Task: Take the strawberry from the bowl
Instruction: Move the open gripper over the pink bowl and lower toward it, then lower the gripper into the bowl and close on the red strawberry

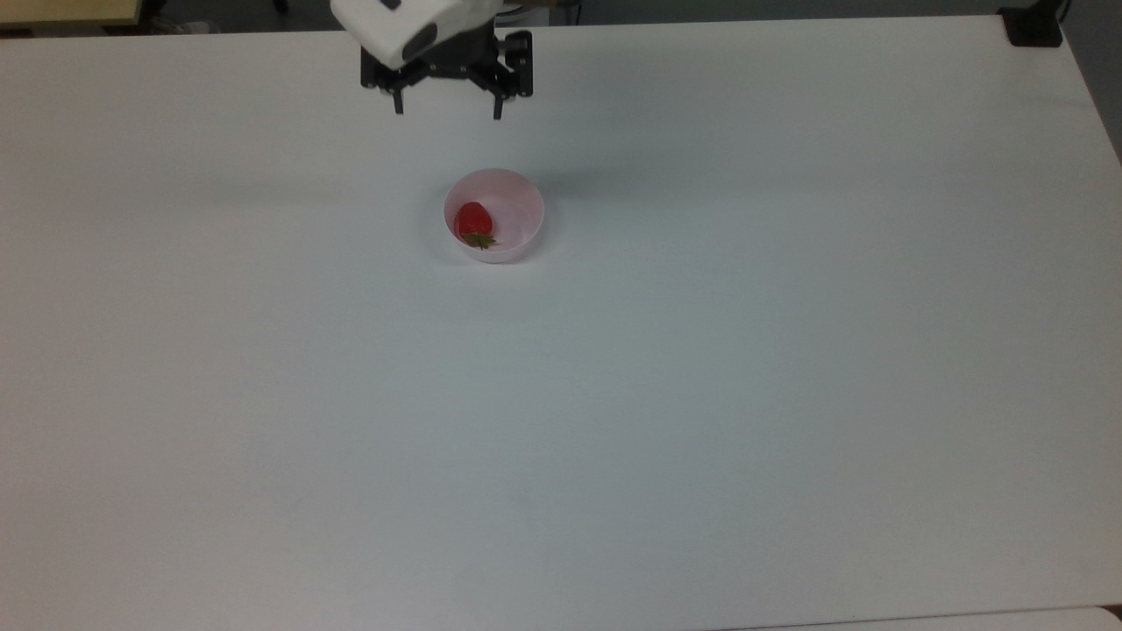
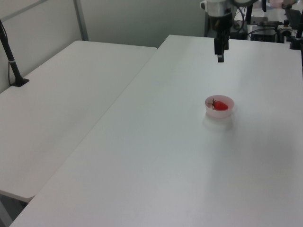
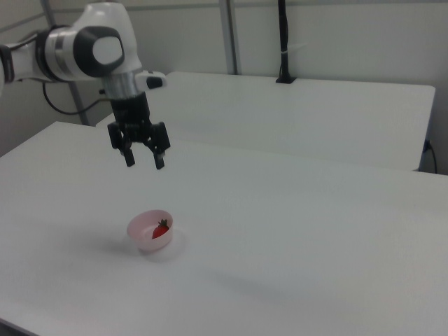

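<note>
The strawberry (image 1: 473, 220) lies on its side inside the pale pink bowl (image 1: 523, 200), pressed toward the wall on the top view's left. Its green cap (image 1: 479, 240) points to the bowl's near rim in the top view, and its red tip points to the far rim. The rest of the bowl's floor is bare. The bowl stands alone on the white table (image 1: 701, 394).

The gripper (image 1: 449, 112) hangs in the air above the table, well apart from the bowl and beyond its far rim in the top view. In the right view the gripper (image 3: 143, 162) is clearly higher than the bowl (image 3: 143, 238), with its two black fingers spread wide and pointing down, holding nothing.

The fruit looks small, light and glossy, so it will likely weigh next to nothing but may slide between hard pads. If it is a plastic model it should be fairly stiff; if real, it would bruise under a firm squeeze. A gentle closing is the safer guess either way. The best hold seems to be across the widest part of the red body, just above the cap, with the fingers straddling its short axis. The leafy cap is thin and floppy-looking, a poor place to grip.

Because the fruit sits close to the bowl's wall, one finger must slip between them. The bowl looks light too and could skid or tip if a finger catches its rim.
</note>
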{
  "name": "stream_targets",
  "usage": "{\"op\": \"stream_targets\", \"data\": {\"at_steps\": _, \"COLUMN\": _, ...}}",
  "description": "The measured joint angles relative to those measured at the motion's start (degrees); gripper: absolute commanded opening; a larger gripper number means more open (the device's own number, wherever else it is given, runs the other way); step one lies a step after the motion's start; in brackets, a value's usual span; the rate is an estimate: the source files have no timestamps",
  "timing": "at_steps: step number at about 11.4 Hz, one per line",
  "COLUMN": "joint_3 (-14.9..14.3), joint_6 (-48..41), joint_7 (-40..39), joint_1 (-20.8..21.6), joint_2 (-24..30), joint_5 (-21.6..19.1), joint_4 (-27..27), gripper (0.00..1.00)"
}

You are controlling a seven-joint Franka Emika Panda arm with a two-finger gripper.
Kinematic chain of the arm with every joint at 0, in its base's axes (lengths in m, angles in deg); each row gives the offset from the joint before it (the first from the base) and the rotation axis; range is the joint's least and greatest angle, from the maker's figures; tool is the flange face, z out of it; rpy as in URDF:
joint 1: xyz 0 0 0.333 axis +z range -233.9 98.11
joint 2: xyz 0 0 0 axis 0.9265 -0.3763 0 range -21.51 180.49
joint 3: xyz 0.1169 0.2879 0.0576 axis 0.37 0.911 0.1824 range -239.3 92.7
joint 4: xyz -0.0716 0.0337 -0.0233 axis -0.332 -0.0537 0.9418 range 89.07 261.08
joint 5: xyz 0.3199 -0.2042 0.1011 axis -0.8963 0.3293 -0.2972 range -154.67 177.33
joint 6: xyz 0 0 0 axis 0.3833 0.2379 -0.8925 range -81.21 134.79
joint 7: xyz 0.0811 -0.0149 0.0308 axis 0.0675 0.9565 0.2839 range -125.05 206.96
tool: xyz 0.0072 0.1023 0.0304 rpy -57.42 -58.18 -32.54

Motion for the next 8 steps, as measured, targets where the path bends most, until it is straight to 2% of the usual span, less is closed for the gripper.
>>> {"op": "stream_targets", "data": {"at_steps": 1, "joint_3": 0.00, "joint_6": 1.06, "joint_7": 0.00, "joint_1": 0.00, "joint_2": -0.60, "joint_5": 0.00, "joint_4": 1.31, "gripper": 0.79}}
{"op": "stream_targets", "data": {"at_steps": 8, "joint_3": 0.05, "joint_6": 11.30, "joint_7": 8.26, "joint_1": 0.10, "joint_2": -6.12, "joint_5": -0.08, "joint_4": 10.78, "gripper": 0.77}}
